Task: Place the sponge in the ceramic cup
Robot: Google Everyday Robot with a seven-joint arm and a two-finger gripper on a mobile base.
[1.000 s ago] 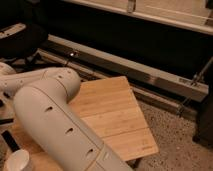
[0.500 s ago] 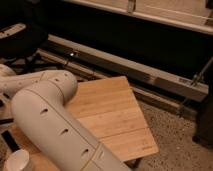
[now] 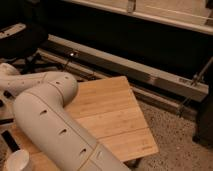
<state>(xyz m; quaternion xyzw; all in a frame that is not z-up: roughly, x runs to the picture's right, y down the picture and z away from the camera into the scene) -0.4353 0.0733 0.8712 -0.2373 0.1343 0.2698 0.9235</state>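
The ceramic cup (image 3: 18,161) is a plain white round cup at the bottom left corner, standing on the bamboo table (image 3: 111,111); I see only its rim. My big white arm (image 3: 55,125) crosses the left half of the table, bends at an elbow (image 3: 56,86) and runs off toward the left edge. The gripper is out of view past that edge. The sponge is out of view; the arm hides much of the table's left side.
The table's right edge and near corner (image 3: 152,146) drop to a speckled floor (image 3: 180,135). A long metal rail (image 3: 135,70) runs along the dark wall behind. A black office chair (image 3: 20,35) stands at the upper left.
The arm's elbow has shifted slightly left and lower over the table. The cup has stayed where it was.
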